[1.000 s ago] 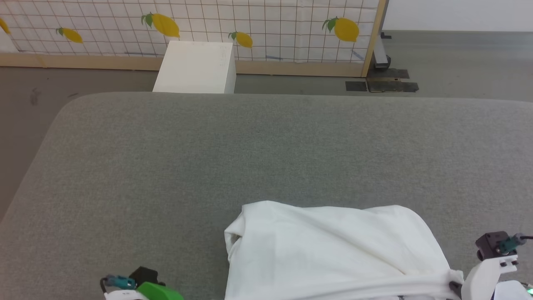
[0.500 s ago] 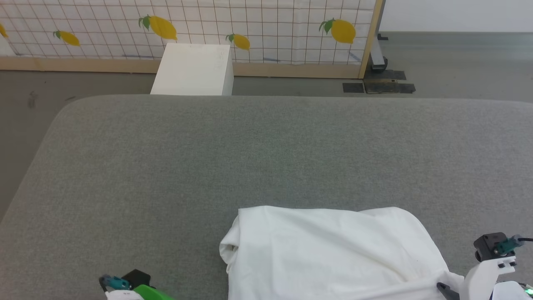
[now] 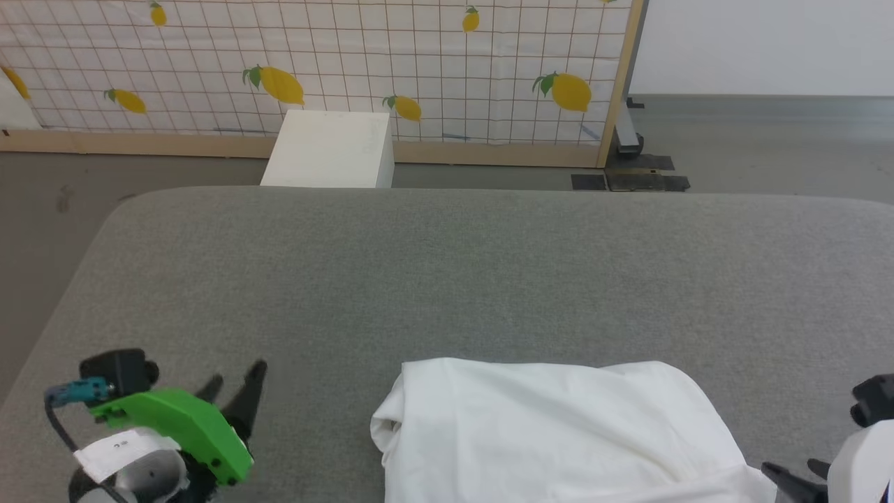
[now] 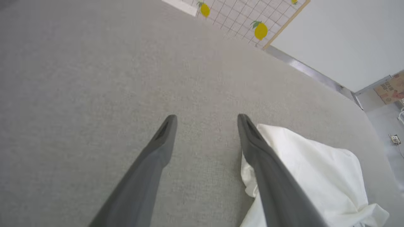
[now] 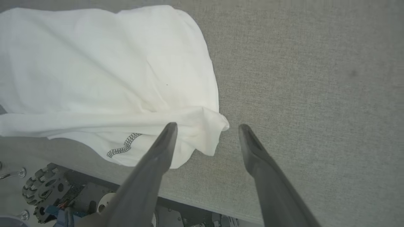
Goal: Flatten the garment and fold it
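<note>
Lying in a bunched, doubled-over heap at the near edge of the bench (image 3: 447,279), right of its middle, the garment (image 3: 559,433) is far from flat: broad soft folds cross it, its left side is rolled under, and in the right wrist view a flap with grey zigzag stitching (image 5: 124,146) lies short of the near edge. The right gripper (image 5: 207,126) hovers at the heap's right corner with its jaws spread wide and nothing clamped; one finger crosses above the fabric and the corner points into the gap. The left gripper (image 3: 237,377) stands apart from the heap's left side, over bare bench, equally wide and empty. I judge this to be the flattening step, between grasps, with folding not begun. The next move likely calls for each gripper to find a single layer at a true corner or hem, pinch it, then draw the cloth out toward the far edge, where there is plenty of room. Beyond that edge stands a white box (image 3: 328,150).
</note>
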Available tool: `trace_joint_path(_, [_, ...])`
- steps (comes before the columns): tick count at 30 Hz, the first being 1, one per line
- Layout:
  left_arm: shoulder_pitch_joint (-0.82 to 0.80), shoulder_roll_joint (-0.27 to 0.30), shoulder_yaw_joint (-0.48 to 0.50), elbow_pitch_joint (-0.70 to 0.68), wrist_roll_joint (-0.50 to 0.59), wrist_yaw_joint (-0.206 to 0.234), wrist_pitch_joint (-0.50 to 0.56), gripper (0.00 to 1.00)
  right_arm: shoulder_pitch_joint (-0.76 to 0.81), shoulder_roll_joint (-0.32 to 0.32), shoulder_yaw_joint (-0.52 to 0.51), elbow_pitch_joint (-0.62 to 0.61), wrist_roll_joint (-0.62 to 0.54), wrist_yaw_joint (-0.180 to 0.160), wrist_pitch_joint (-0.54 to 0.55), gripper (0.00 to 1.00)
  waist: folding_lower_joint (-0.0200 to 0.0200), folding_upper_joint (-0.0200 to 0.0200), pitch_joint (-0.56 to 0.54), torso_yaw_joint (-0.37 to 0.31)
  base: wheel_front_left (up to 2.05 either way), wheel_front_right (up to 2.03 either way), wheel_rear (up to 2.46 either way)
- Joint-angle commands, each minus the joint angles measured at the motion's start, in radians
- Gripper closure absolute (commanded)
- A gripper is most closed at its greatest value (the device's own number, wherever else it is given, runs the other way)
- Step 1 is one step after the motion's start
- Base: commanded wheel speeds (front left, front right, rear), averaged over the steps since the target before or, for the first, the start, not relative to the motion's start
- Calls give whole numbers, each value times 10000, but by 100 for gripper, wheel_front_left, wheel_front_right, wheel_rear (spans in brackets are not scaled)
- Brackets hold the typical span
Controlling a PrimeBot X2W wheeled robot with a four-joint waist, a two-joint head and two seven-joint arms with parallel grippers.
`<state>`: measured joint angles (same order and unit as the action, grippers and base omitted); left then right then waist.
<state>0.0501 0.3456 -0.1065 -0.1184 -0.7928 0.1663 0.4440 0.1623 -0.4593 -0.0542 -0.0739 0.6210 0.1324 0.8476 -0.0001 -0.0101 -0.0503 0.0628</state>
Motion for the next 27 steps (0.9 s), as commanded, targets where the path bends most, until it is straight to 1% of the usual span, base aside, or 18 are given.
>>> trace_joint_path(1, [-229, 51, 67, 8, 335, -286, -672, 0, -169, -69, -138, -127, 182, -17, 114, 0, 1, 99, 126, -76, 0, 0, 0])
trace_joint_path(3, [-415, 32, 168, 62, 855, -648, -1942, 0, -427, -224, -199, -141, 354, -17, 250, 0, 1, 99, 277, -117, 0, 0, 0])
trace_joint_path(4, [-471, 68, 122, 135, 1122, -778, -2358, 0, -558, -306, -197, -93, 402, -17, 260, 0, 1, 99, 357, -121, 0, 0, 0])
trace_joint_path(5, [-623, 88, 101, 161, 1528, -935, -3083, 0, -729, -425, -148, 3, 450, -17, 245, 0, 1, 99, 473, -115, 0, 0, 0])
trace_joint_path(9, [-1094, -57, 6, 410, 2743, -1169, -5484, 0, -1424, -701, 199, 587, 721, -17, 13, 0, 1, 99, 1008, -42, 0, 0, 0])
trace_joint_path(11, [-1306, -97, -135, 581, 3365, -1198, -6437, 0, -1775, -829, 543, 919, 858, -17, -137, 0, 1, 99, 1264, 15, 0, 0, 0])
trace_joint_path(14, [-1604, -236, -349, 739, 4035, -1244, -6910, 0, -2165, -1025, 1174, 1358, 1159, -17, -232, 0, 1, 99, 1620, 132, 0, 0, 0])
trace_joint_path(19, [-1895, -551, -359, 735, 4883, -1272, -7049, 0, -2522, -1411, 2314, 1968, 1719, -17, -253, 0, 1, 99, 1949, 250, 0, 0, 0])
trace_joint_path(23, [-1845, -836, -108, 727, 5082, -1423, -7054, 0, -2625, -1616, 3061, 2219, 2152, -17, -132, 0, 1, 99, 2023, 254, 0, 0, 0])
trace_joint_path(27, [-1787, -1063, 161, 803, 5136, -1577, -7055, 0, -2838, -1549, 3725, 2194, 2439, -17, -244, 0, 1, 99, 2069, 234, 0, 0, 0])
